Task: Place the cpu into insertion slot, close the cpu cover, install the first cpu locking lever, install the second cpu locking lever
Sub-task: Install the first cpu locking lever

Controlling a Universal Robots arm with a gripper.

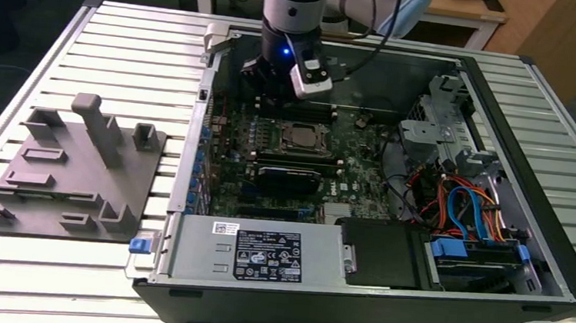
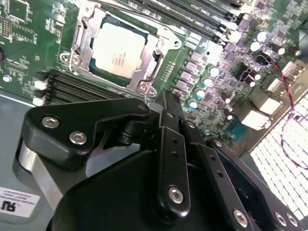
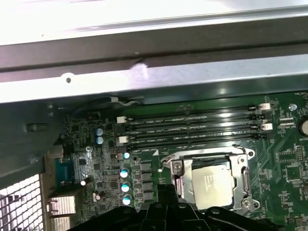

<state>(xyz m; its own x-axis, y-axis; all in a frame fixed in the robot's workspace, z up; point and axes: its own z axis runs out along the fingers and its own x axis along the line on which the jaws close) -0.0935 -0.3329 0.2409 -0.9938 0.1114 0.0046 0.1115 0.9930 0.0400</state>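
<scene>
Slatted metal bench (image 1: 122, 48) carries an open computer case (image 1: 528, 250), wooden desks behind. Its cpu (image 2: 118, 48) sits in the insertion slot (image 3: 183, 190), the cpu cover (image 2: 84, 45) framing it. Just beside the socket, the pincer (image 2: 166, 103) hangs closed, holding nothing. A careless descent could scrape the memory slots (image 3: 192, 127) nearby.

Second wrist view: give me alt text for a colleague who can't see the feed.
The cpu sits in the insertion slot on the green motherboard, with the cpu cover closed as a silver frame around it. The black gripper fills the foreground beside the socket, apart from the chip and holding nothing.
</scene>
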